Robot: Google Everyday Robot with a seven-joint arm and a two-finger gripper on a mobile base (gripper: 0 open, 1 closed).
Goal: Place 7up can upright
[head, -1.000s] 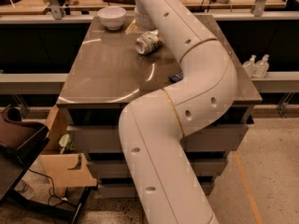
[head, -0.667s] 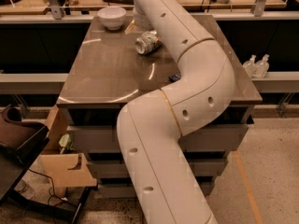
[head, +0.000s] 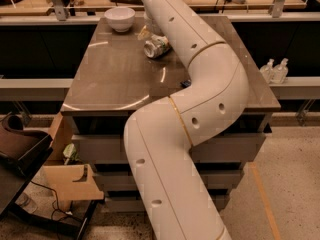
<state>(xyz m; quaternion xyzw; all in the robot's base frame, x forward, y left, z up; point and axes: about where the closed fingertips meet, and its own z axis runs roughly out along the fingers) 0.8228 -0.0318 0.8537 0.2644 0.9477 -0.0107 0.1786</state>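
The 7up can (head: 156, 46) is a silvery, dented can lying on its side on the brown table (head: 115, 79), towards the far middle. My white arm (head: 200, 84) rises from the bottom of the view, bends at the right and reaches over the table to the top edge. My gripper (head: 151, 25) is mostly hidden behind the arm. Only a pale part shows, just behind the can and very close to it. Whether it touches the can is hidden.
A white bowl (head: 120, 18) stands at the table's far left. A small dark packet (head: 186, 83) peeks out beside my arm. Two clear bottles (head: 274, 70) stand on a ledge at the right. A cardboard box (head: 70, 180) and a dark chair (head: 20, 145) are on the floor at the left.
The lower part of my arm has shifted slightly to the left. The can lies in the same place on its side.
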